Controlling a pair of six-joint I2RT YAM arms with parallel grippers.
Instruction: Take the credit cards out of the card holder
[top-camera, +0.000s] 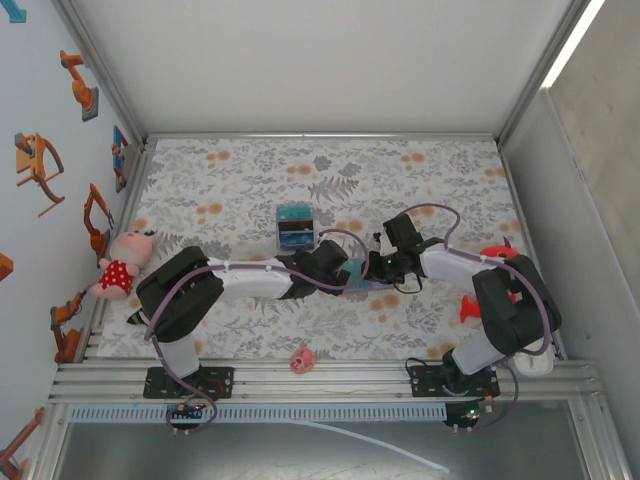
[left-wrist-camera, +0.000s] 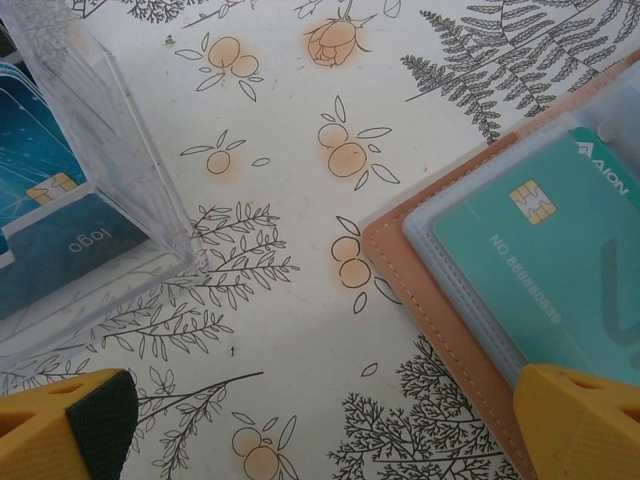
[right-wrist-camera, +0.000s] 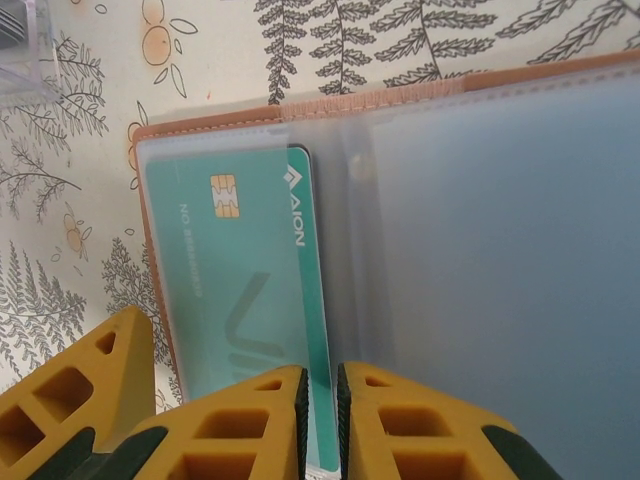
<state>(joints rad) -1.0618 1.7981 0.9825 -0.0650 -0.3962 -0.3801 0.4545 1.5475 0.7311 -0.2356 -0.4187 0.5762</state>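
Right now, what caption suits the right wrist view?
Right tool reaches for teal credit card in the open card holder.

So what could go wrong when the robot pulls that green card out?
1. The right gripper is about to pinch only the thin edge of the teal card, so it might slip off.
2. The card sits in a snug clear pocket, so the whole card holder might drag along. The left gripper is open, and I can't tell if it pins the holder down.
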